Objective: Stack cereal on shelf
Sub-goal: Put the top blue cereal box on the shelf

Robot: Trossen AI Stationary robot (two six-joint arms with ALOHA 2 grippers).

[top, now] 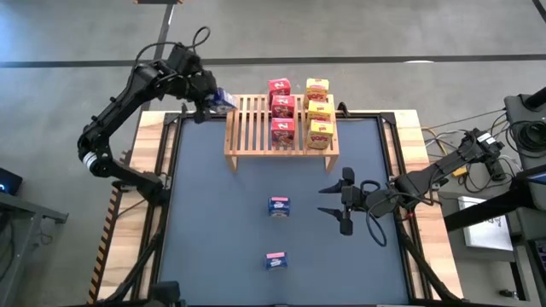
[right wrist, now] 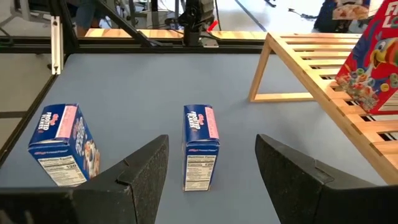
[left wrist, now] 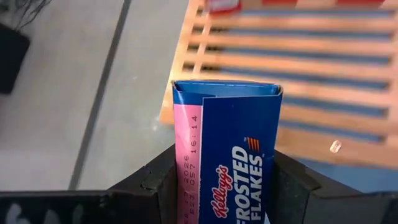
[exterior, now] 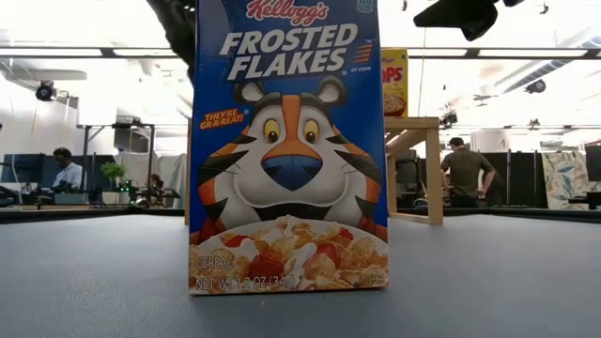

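The wooden slatted shelf (top: 281,128) stands at the table's far side, with three red cereal boxes (top: 281,108) and three yellow ones (top: 320,111) in two rows on it. My left gripper (top: 220,100) is by the shelf's far left corner, shut on a blue cereal box (left wrist: 233,143). Two more blue boxes stand upright on the table, one mid-table (top: 279,205) and one nearer the front edge (top: 275,261); the latter fills the low view (exterior: 286,141). My right gripper (top: 341,203) hovers open to the right of the mid-table box (right wrist: 200,146). My left gripper pinches the blue box between its two fingers, one finger (left wrist: 155,183) against the face beside the pink strip printed with a date (left wrist: 188,155), the other (left wrist: 292,183) on the opposite face. The fingers slant downward toward the shelf. The box is lifted clear, its far end (left wrist: 227,90) reaching out beyond the fingertips.
The shelf's left slats (left wrist: 298,62) lie bare beside the red row. A dark mat (top: 222,222) covers the table inside a wooden border. Cables and equipment (top: 512,136) sit off the right edge. People (exterior: 465,169) are in the room behind.
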